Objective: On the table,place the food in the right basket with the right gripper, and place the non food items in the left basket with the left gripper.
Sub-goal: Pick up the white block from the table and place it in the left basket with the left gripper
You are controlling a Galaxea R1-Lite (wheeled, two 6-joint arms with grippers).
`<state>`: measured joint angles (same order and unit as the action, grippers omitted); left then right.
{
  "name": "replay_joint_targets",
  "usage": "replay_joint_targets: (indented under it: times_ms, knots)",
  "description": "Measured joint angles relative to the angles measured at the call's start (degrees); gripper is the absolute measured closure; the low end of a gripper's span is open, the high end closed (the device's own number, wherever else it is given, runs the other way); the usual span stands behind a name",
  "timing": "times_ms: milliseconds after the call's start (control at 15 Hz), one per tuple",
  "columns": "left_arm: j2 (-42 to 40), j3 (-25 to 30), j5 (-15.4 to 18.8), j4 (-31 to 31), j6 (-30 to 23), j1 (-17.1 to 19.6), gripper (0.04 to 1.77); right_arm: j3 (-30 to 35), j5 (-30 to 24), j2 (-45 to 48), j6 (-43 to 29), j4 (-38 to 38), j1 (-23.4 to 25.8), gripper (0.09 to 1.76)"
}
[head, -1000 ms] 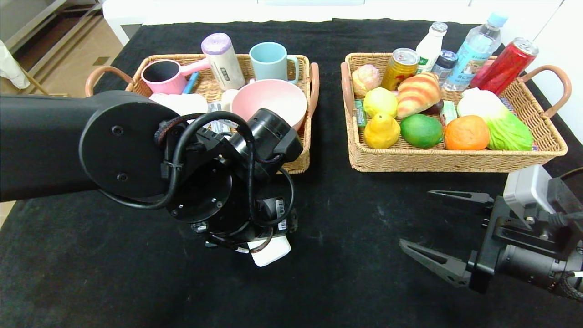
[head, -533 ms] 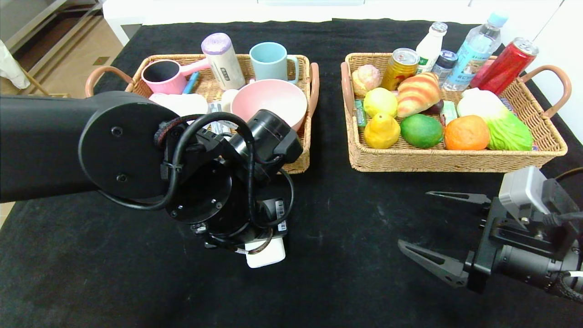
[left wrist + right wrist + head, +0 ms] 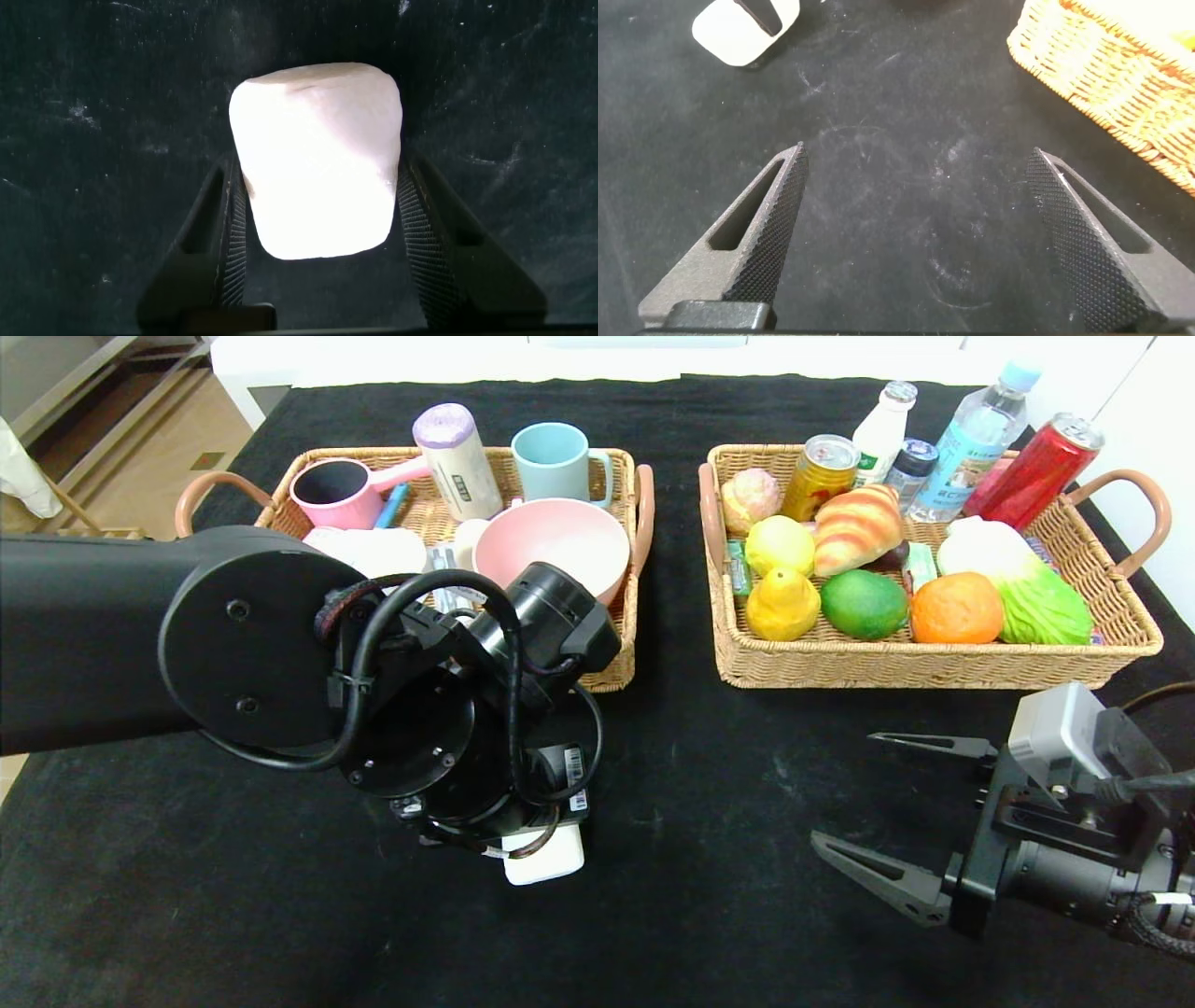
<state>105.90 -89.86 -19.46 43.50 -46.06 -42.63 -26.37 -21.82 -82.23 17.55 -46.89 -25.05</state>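
Our left pincer has just closed in on the white soap-like bar: a second ago its fingers stood wide, and now, in the left wrist view, they press against both flanks of the bar, which lies on the black tabletop. In the head view the bar has shifted slightly and squared up under our wrist, poking out just below it, a little in front of the left basket. We judge the grip to be made but the lift not yet begun, since the bar seems to rest on the cloth.

Our right pincer has hardly moved over the last second and hovers spread wide and empty over bare cloth, in front of the right basket. Its own wrist view shows the fingers far apart with nothing between them.

The pink bowl already sits in the left basket, and the orange, green fruit, yellow pear-shaped fruit and croissant lie in the right one. So, as we read it, the bar is the last item left out, and what remains is to raise it and carry it back over the left basket's near rim.
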Motion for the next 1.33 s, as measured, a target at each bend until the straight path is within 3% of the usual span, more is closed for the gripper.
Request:
replay_joint_targets:
  times_ms: [667, 1000, 1333]
  knots:
    - [-2.07, 1.05, -0.09, 0.18, 0.15, 0.10, 0.81, 0.02, 0.00, 0.01, -0.11, -0.02, -0.17, 0.14]
    - [-9.16, 2.49, 2.62, 0.07, 0.46, -0.11, 0.81, 0.00, 0.00, -0.02, -0.09, -0.02, -0.22, 0.14]
    - [-16.63, 3.30, 2.97, -0.30, 2.16, 1.16, 0.82, 0.27, 0.02, -0.29, -0.02, -0.02, -0.46, 0.14]
